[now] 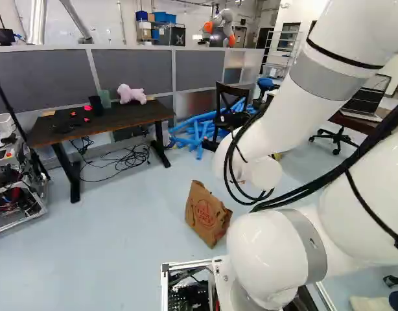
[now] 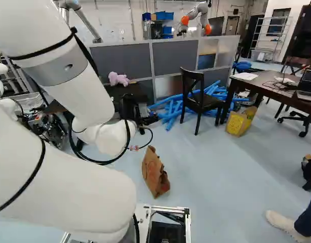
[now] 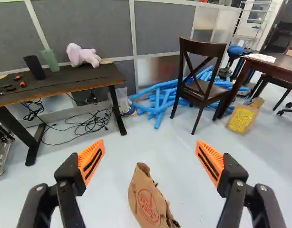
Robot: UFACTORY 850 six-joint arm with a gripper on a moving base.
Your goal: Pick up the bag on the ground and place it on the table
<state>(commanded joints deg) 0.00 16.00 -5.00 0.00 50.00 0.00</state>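
Pincer (image 2: 144,117) spread wide, I hold my ribbed orange pads (image 3: 92,159) well apart; ahead and low between them, the creased brown paper bag (image 3: 147,199) (crumpled along one edge) sits on smooth floor (image 3: 150,142), which stretches toward the dark, straight-edged table (image 3: 65,91).

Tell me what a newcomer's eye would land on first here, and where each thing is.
Probably the big white arm, filling much of the right of the left base view, and the bright blue tubes heaped behind the dark chair. The brown paper bag with its red print would come next, on the pale floor ahead of the open gripper. The pink plush toy also pops on the dark table.
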